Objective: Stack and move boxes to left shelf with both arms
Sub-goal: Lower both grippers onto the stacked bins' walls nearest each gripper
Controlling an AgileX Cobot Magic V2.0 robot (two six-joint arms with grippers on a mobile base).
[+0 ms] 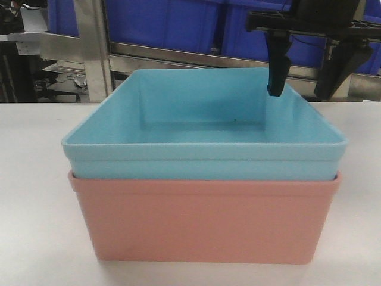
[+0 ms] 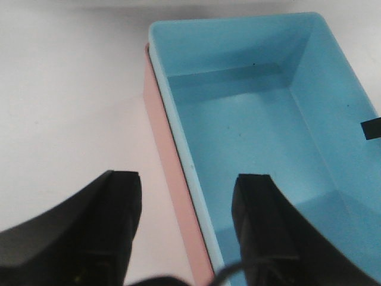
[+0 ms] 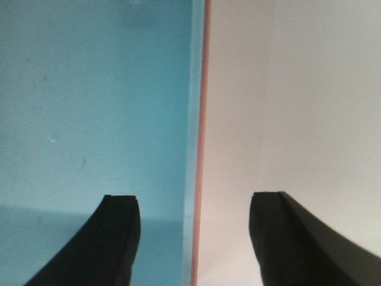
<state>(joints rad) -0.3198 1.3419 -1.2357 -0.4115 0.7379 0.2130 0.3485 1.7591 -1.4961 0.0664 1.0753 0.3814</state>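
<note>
Two boxes stand nested on the white table [image 1: 36, 179], the sky-blue box [image 1: 202, 119] seated inside the salmon-pink box [image 1: 202, 220] with its rim riding just above. Both tools are spread wide and hold nothing: the left gripper [image 2: 187, 182] straddles the stack's left wall and the right gripper [image 1: 300, 90] its right wall, one finger inside, one outside. You should judge these empty plastic bins light, fairly stiff and smooth-sided, so clamp both walls together near the rims, evenly, lest the stack slip or tilt.
</note>
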